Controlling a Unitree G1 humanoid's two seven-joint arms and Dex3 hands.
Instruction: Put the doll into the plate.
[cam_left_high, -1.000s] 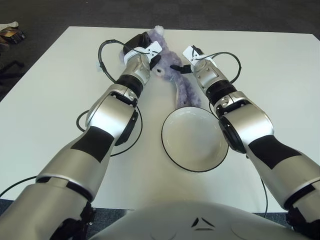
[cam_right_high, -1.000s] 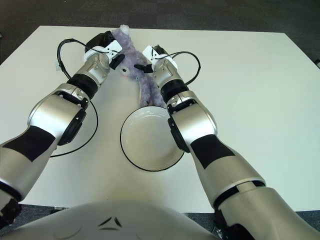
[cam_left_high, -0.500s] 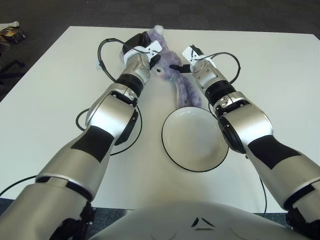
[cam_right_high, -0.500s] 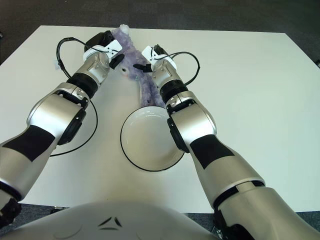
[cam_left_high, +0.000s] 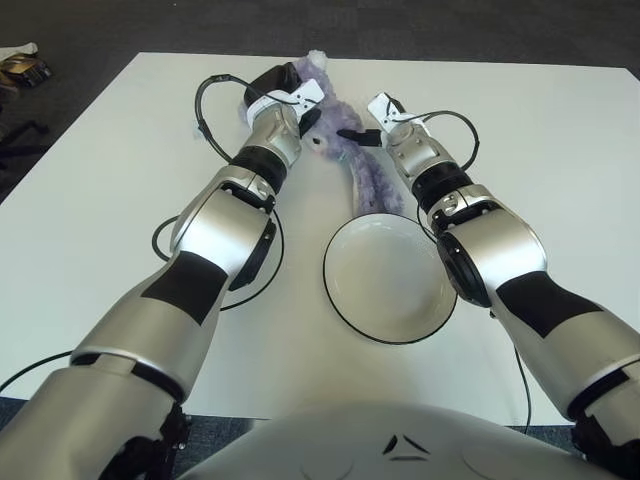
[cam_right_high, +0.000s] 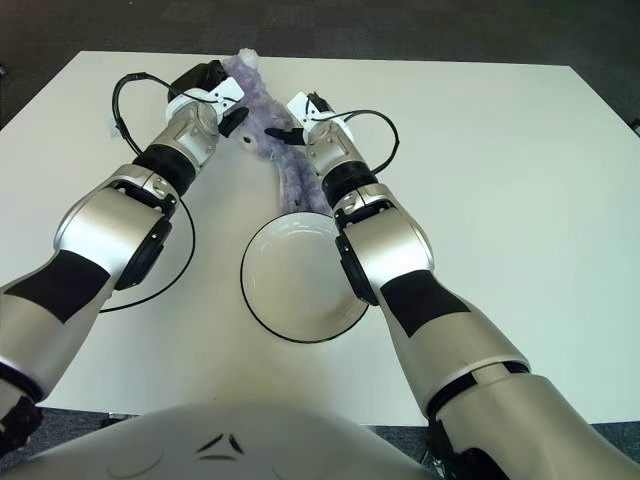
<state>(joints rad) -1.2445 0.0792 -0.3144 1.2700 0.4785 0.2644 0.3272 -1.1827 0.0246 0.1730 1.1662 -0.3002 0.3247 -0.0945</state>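
doll: fluffy purple plush doll (cam_left_high: 352, 160), lying on white table (cam_left_high: 120, 190), just behind round white black-rimmed plate (cam_left_high: 388, 277)
left hand (cam_left_high: 283, 92): fingers closed on doll's head
right hand (cam_left_high: 372, 122): fingers open at doll's middle

bright even light | soft shadows | sharp | edges bowed

Stereo pair on head, both eyes facing forward and down over the white table (cam_left_high: 90, 200). Close range; right eye slightly offset. Shared: whole tabletop, both arms.
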